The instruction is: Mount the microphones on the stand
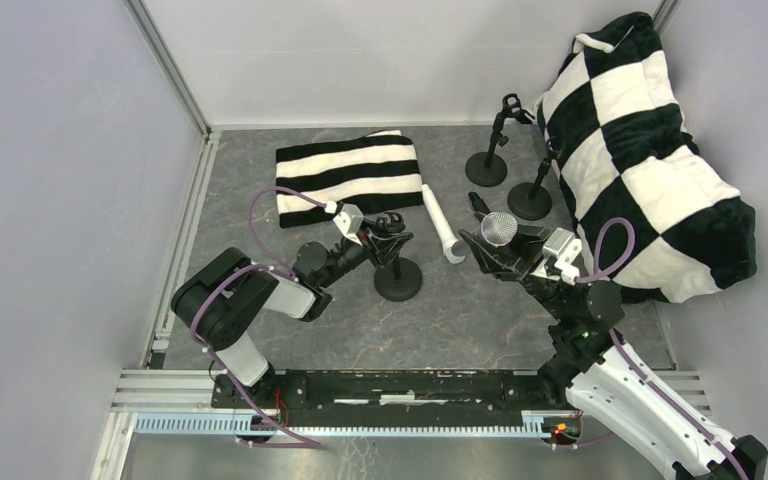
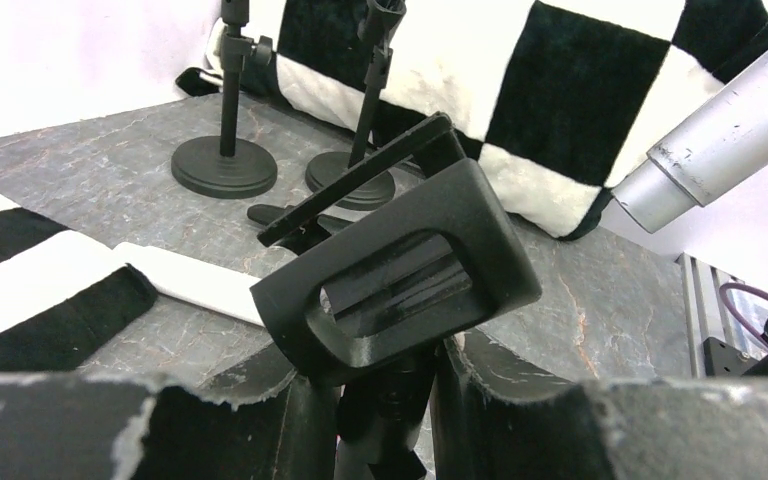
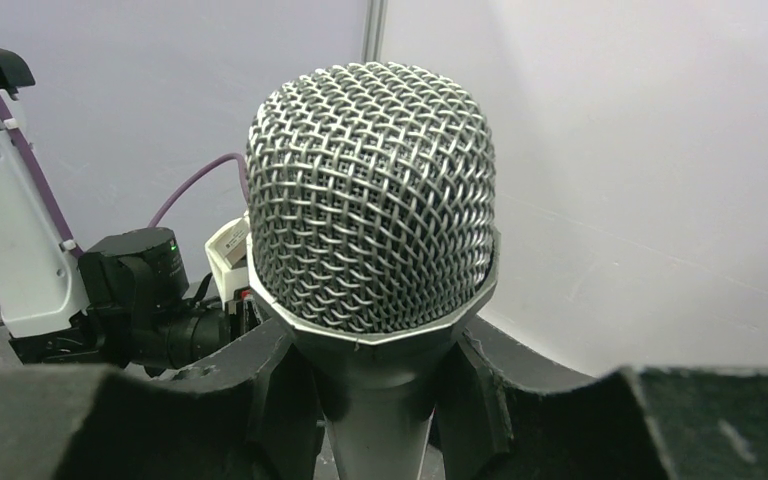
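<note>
The silver-grey microphone (image 1: pixel 500 228) is held head-up in my right gripper (image 1: pixel 508 256). In the right wrist view the gripper (image 3: pixel 380 400) is shut on the handle just under the mesh head (image 3: pixel 370 190). My left gripper (image 1: pixel 388 244) is shut on the neck of the near stand (image 1: pixel 398 278), just below its black clip (image 2: pixel 400 270), with the fingers (image 2: pixel 385 395) on either side. The silver handle's tail (image 2: pixel 720 140) hangs to the upper right of the clip, apart from it. A white microphone (image 1: pixel 442 228) lies flat on the table between the two grippers. A black microphone (image 1: pixel 476 204) lies to the right of it.
Two more black stands (image 1: pixel 487 165) (image 1: pixel 530 197) stand at the back right. A striped black-and-white cloth (image 1: pixel 350 175) lies at the back left. A large checkered cushion (image 1: pixel 650 150) fills the right side. Grey walls enclose the table (image 1: pixel 260 330).
</note>
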